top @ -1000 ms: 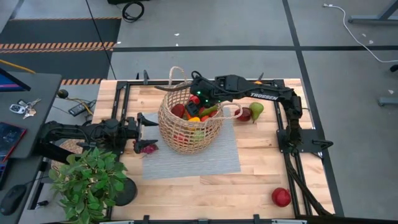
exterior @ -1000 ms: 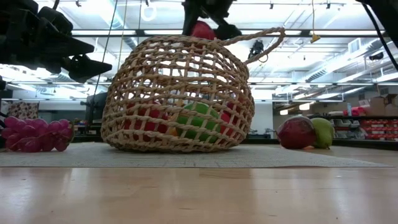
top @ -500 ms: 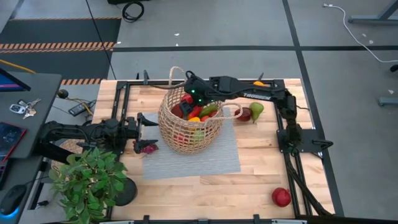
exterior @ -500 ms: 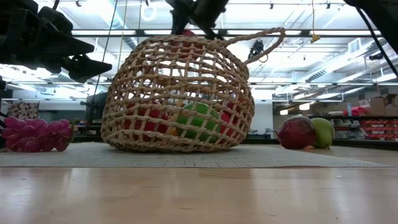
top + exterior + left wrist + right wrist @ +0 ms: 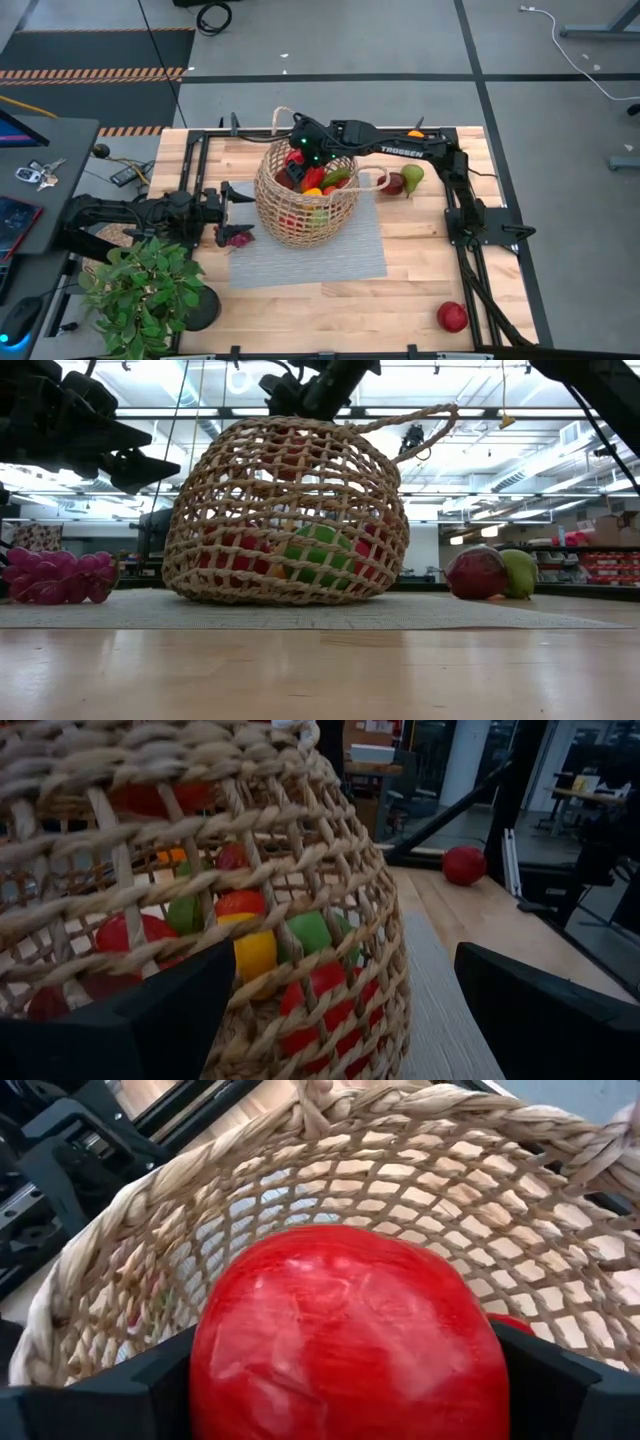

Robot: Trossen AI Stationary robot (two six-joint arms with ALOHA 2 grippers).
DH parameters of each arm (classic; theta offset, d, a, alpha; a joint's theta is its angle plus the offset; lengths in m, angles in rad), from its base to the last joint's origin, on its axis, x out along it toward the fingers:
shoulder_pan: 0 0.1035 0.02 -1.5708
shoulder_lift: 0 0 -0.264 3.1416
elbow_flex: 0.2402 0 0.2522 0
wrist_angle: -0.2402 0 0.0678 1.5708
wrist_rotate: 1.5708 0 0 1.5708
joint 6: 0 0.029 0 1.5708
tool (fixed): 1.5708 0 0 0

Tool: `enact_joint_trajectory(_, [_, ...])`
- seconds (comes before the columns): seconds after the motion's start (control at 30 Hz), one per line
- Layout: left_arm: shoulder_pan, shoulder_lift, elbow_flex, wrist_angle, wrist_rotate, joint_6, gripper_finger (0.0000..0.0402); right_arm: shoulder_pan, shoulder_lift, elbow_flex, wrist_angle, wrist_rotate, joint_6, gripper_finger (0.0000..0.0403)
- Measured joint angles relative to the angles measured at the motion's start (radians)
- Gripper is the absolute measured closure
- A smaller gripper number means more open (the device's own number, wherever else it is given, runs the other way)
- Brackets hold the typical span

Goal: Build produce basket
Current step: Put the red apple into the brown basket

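Observation:
The round woven basket (image 5: 305, 200) stands on a grey mat (image 5: 330, 255) and holds several toy fruits and vegetables (image 5: 250, 945). My right gripper (image 5: 298, 158) reaches slanting down into the basket's mouth (image 5: 300, 1140) and is shut on a red apple (image 5: 340, 1330). In the low view the apple's red shows through the upper weave (image 5: 288, 442). My left gripper (image 5: 236, 195) waits open and level just left of the basket, its fingers (image 5: 110, 1030) standing apart with the basket wall ahead of them. A bunch of purple grapes (image 5: 237, 238) lies on the table beside it. My right gripper pinches the red apple by its two opposite sides (image 5: 215, 1370) between its two fingers (image 5: 120, 1395). The fingers come slanting down from the table's right, over the basket rim. The apple is lifted clear, inside the basket's upper part, above the produce lying there.
A dark-red fruit (image 5: 396, 184) and a green pear (image 5: 413, 176) lie right of the basket. Another red apple (image 5: 452, 317) sits near the front right corner. A leafy potted plant (image 5: 145, 290) stands at the front left. The basket's loop handle (image 5: 420, 418) sticks up on the right.
My right gripper has gone toward the table's left edge and down with the red apple, rolling a little. The apple, a second ago above the basket's rim, now sits below it, inside the basket's mouth.

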Motion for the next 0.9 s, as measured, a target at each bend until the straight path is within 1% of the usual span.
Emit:
enact_joint_trajectory(0.3, [0.0, 0.0, 0.0, -0.001, 0.0, 0.0, 0.0015, 0.008, 0.0, 0.0, -0.001, -0.02, 0.01, 0.0006])
enact_joint_trajectory(0.67, [0.0, 0.0, 0.0, -0.001, 0.0, 0.0, 0.0015, 0.007, -0.02, 0.0, -0.008, -0.026, 0.01, 0.0003])
enact_joint_trajectory(0.83, [0.0, 0.0, 0.0, -0.001, 0.0, 0.0, 0.0015, 0.008, -0.109, 0.0, -0.01, -0.01, 0.009, 0.0003])
enact_joint_trajectory(0.9, [0.0, 0.0, 0.0, -0.001, 0.0, 0.0, 0.0015, 0.016, -0.154, 0.0, -0.02, 0.018, 0.004, 0.0003])
